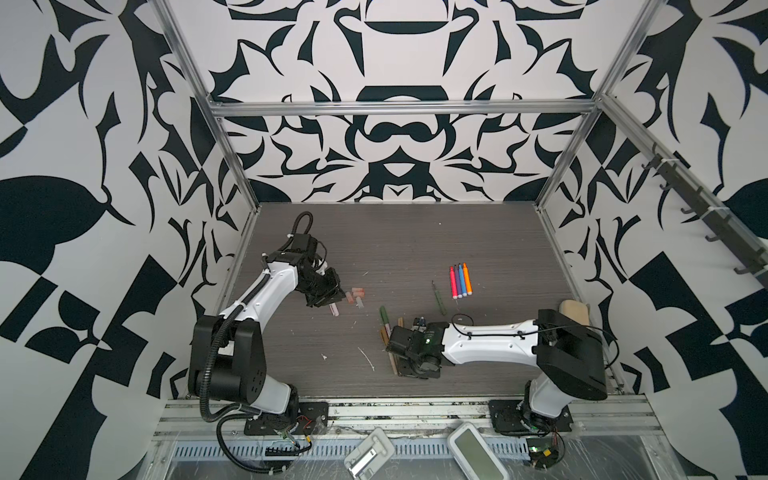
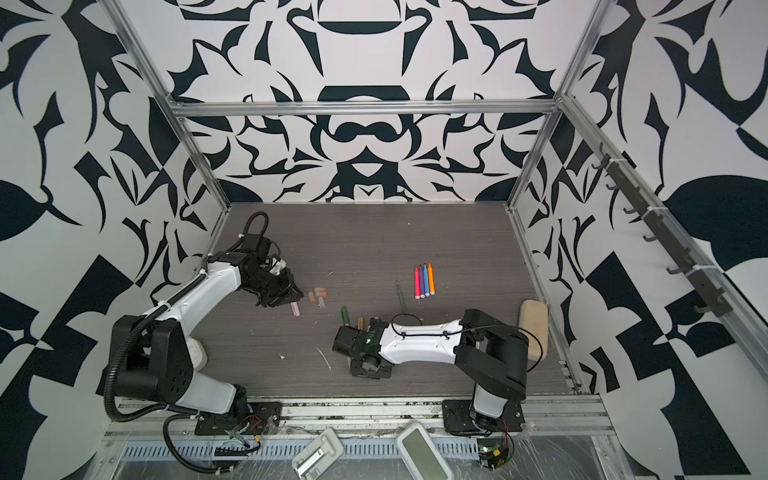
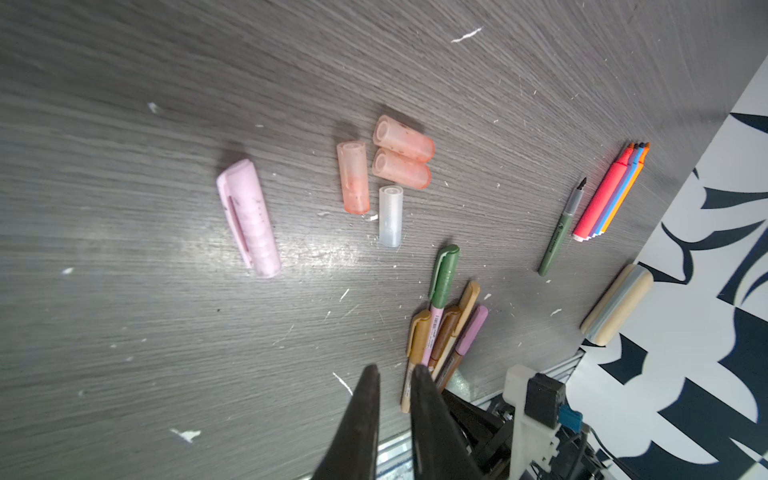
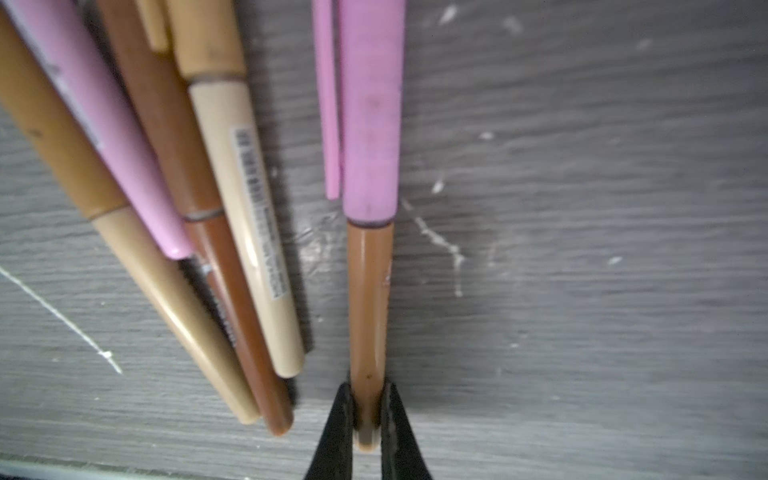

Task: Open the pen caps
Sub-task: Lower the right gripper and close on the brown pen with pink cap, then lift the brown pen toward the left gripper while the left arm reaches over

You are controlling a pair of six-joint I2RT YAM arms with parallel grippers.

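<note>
A: Right pincer [image 4: 368, 415] clamped on the brown pen [image 4: 368, 299] at its tail, on the table [image 4: 582, 249]; pink cap [image 4: 372, 104] seated.
B: Risk?
A: Thin hold; pen may pivot or slip. Left pincer [image 3: 395, 374] slightly parted, empty, near loose caps [image 3: 399, 153].

Bench: we see a grey wood-grain bench [image 1: 415, 232] strewn with white flecks [image 3: 467, 35].
Loose caps: we count three peach caps [image 3: 401, 153] clustered, a clear cap [image 3: 390, 216] just beside them, and a pink cap [image 3: 248, 218] apart.
Bright pens: four bright pens [image 1: 460, 281] lie side by side, touching.
Green pen: an uncapped green pen [image 3: 561, 232] lies near them.
Bundle: capped pens [image 3: 436, 328], fanned.
Lone pen: a brown pen [image 4: 370, 291], pink-capped, lies just beside the bundle.
Edge: a beige block [image 3: 617, 305] lies on our right side.
</note>
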